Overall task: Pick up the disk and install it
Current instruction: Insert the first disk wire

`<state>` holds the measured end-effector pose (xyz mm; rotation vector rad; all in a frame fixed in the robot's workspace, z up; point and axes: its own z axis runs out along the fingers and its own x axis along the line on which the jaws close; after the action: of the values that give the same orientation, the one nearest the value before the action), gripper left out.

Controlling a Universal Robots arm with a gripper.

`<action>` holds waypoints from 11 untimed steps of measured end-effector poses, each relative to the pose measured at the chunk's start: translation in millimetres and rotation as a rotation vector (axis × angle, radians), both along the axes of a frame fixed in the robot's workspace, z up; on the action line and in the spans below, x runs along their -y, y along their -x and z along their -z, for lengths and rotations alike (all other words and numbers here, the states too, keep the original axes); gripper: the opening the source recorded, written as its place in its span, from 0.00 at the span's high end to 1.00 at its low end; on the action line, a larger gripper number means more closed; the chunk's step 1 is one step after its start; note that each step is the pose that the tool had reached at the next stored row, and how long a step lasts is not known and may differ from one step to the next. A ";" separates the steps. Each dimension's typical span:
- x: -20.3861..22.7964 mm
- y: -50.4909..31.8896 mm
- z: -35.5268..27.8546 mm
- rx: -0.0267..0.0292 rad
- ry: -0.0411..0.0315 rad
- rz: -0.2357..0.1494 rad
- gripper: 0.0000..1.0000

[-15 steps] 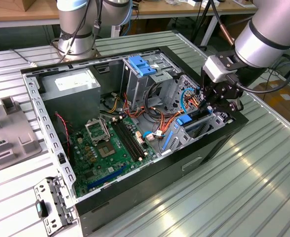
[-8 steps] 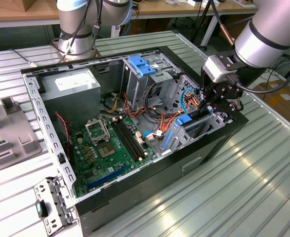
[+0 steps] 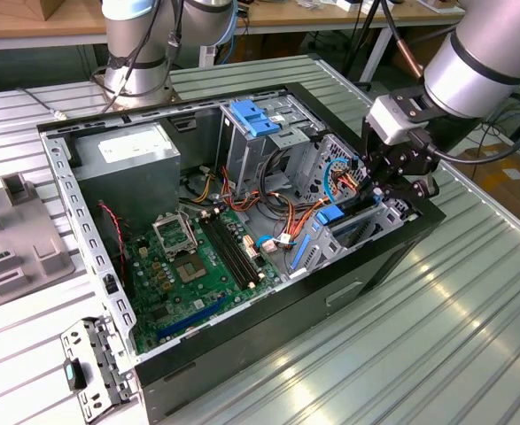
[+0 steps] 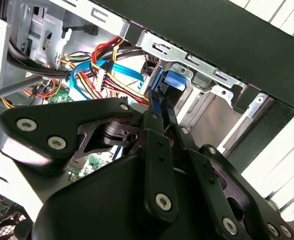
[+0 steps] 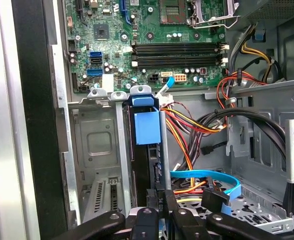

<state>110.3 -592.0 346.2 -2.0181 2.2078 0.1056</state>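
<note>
At the three o'clock end of the open computer case, as the exterior view shows it, we find the gripper reaching down into the low drive cage by the case's front wall.

- The case lies on its side on the ribbed metal table. The motherboard faces up and the bays open from above, which we judge is why the arm comes in from overhead.
- The disk stands on edge in the cage's slot between two metal uprights. Its blue carrier tab points toward the motherboard.
- In both wrist views the fingers are drawn close together on the disk's near edge. In the second wrist view a thin blue rim runs out from between them toward the blue tab. We take the gripper to be clamped on the disk, probably so that it stays square to the slot.
- We cannot tell whether the disk is fully seated.
- The bundle of red, yellow and black cables and a flat blue cable lie just beside the slot, apart from the disk.
- In the exterior view the blue tab sits at about eight o'clock from the gripper, very near it. The grey power-supply box is well apart, toward nine o'clock.
</note>
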 end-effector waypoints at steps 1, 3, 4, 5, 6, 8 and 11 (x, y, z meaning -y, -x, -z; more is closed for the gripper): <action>0.0 0.0 0.0 0.0000 0.0000 0.000 0.83; 0.0 0.0 -0.1 0.0000 0.0000 0.000 0.83; 0.0 0.0 -0.2 0.0000 0.0001 0.000 0.83; -0.1 0.0 -0.2 0.0000 0.0002 0.000 0.83; -0.3 0.0 0.0 0.0000 0.0001 0.000 0.83; -0.7 0.0 0.5 0.0000 0.0000 0.000 0.83; -1.3 0.0 1.7 0.0000 0.0000 0.000 0.83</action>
<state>110.3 -590.7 344.5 -2.0181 2.2078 0.1057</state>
